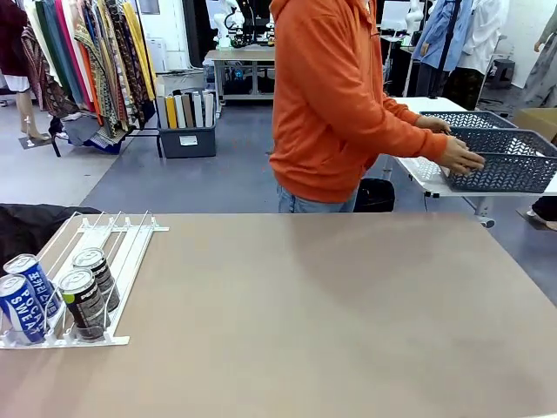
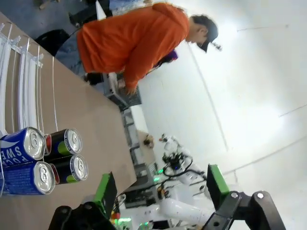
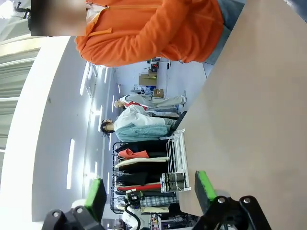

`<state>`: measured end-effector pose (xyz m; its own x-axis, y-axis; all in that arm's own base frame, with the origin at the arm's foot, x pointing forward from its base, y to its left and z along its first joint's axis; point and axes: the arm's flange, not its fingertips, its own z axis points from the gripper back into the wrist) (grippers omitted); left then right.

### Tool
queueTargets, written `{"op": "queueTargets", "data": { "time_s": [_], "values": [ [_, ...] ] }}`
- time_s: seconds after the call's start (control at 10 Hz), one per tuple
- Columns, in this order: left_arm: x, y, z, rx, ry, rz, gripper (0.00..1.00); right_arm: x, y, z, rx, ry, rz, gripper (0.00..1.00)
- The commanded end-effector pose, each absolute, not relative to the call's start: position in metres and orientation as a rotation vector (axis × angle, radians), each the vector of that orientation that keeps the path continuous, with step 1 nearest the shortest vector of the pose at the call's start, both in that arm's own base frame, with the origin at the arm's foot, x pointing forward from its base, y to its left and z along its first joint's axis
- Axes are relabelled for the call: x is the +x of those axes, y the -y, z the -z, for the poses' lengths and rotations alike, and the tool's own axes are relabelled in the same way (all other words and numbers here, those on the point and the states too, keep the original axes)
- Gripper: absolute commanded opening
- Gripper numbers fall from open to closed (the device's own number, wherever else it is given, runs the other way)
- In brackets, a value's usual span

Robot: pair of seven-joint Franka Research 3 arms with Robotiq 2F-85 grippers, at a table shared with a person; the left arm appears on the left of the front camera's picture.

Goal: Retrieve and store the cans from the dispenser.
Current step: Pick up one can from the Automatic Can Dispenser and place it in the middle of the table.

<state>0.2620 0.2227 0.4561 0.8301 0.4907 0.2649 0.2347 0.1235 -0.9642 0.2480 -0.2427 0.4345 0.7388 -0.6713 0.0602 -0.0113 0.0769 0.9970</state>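
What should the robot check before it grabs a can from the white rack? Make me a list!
1. Left gripper open: ok.
2. Right gripper open: ok.
3. Cans at the dispenser's front stops: ok, two blue-and-white cans and two dark cans.
4. Person's hands away from the cans: ok, they are at the dark grey basket.
5. Basket on the robot's table, within likely reach: not ok, it sits on a side table beyond.
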Motion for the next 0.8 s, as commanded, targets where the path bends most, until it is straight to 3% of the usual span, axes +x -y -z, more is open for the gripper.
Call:
{"op": "queueTargets", "data": {
  "time_s": [0.0, 0.3, 0.5, 0.7],
  "values": [
    [0.271, -0.2, -0.494, -1.322, 0.492, -0.089, 1.0, 0.248, 0.244, -0.437, 1.429, 0.61, 0.535, 1.0],
    [0.298, -0.104, -0.533, -0.86, 0.154, 0.069, 1.0, 0.248, 0.244, -0.437, 1.429, 0.61, 0.535, 1.0],
    [0.304, -0.029, -0.524, -0.462, 0.056, 0.071, 1.0, 0.248, 0.244, -0.437, 1.429, 0.61, 0.535, 1.0],
    [0.307, 0.019, -0.5, -0.187, 0.035, 0.038, 1.0, 0.248, 0.244, -0.437, 1.429, 0.61, 0.535, 1.0]
  ]
}}
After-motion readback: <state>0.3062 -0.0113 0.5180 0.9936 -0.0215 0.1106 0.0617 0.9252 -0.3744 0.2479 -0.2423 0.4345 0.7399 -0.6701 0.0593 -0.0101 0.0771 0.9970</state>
